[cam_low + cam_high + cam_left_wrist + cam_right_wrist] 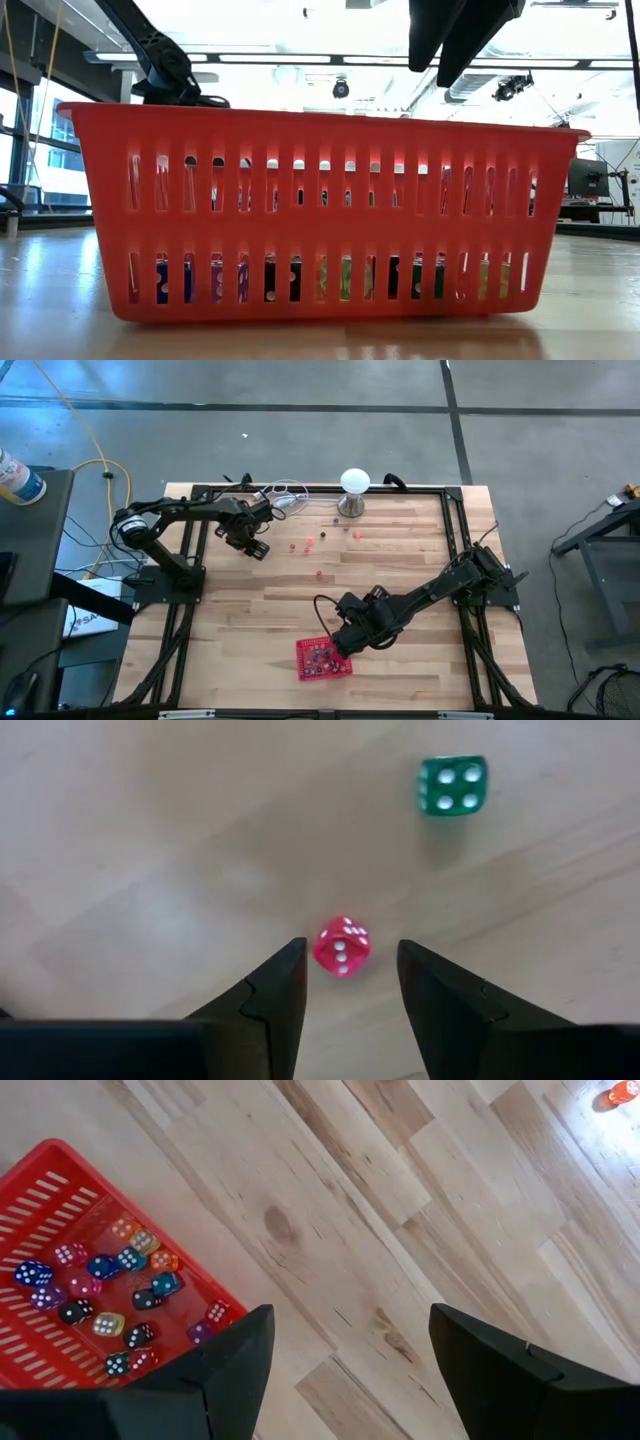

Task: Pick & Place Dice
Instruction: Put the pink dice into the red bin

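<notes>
On the pale wooden table (pixel 250 660), the left gripper (pixel 350 982) stands parted astride a small translucent red plastic die (pixel 342 944), not yet clenched. Hard, light and likely slippery, the die wants squeezing on opposite flat faces. The right gripper (pixel 345 1365) waits open, empty, beside the red slotted plastic basket (pixel 40 1185).

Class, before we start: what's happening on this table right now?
Two robot arms are gathering dice. The left gripper, open, is lined up around a red die on the wooden table, not yet closed on it; a green die lies nearby. The right gripper, open and empty, hovers beside the red basket, which already holds many dice.
</notes>
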Controlling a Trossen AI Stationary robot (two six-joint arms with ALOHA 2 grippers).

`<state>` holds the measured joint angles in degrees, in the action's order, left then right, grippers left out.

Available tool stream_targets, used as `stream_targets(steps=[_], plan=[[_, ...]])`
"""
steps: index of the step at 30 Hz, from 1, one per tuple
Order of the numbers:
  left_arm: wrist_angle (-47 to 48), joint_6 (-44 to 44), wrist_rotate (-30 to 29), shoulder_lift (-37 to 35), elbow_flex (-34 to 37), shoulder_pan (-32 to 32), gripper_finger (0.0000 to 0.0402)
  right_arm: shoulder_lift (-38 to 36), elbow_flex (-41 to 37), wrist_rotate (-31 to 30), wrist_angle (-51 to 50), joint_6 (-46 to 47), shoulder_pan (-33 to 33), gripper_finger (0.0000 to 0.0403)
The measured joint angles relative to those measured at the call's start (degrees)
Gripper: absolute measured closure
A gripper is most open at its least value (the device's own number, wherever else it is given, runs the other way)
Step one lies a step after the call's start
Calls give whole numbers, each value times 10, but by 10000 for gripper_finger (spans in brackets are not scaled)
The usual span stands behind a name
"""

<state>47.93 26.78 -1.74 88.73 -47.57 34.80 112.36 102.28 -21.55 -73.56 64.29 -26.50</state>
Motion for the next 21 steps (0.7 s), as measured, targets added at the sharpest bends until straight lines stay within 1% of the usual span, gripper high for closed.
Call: stream_targets(steps=[3,11,15,21], plan=[[-11,-16,0,0,0,-5,252,0,0,0,1,0,0,144],[-19,-20,-3,0,0,-9,257,0,0,5,6,3,-1,144],[-17,-15,-4,0,1,-13,275,0,0,5,7,6,-5,144],[-20,-15,-6,-1,9,-20,320,0,0,5,7,10,-9,144]])
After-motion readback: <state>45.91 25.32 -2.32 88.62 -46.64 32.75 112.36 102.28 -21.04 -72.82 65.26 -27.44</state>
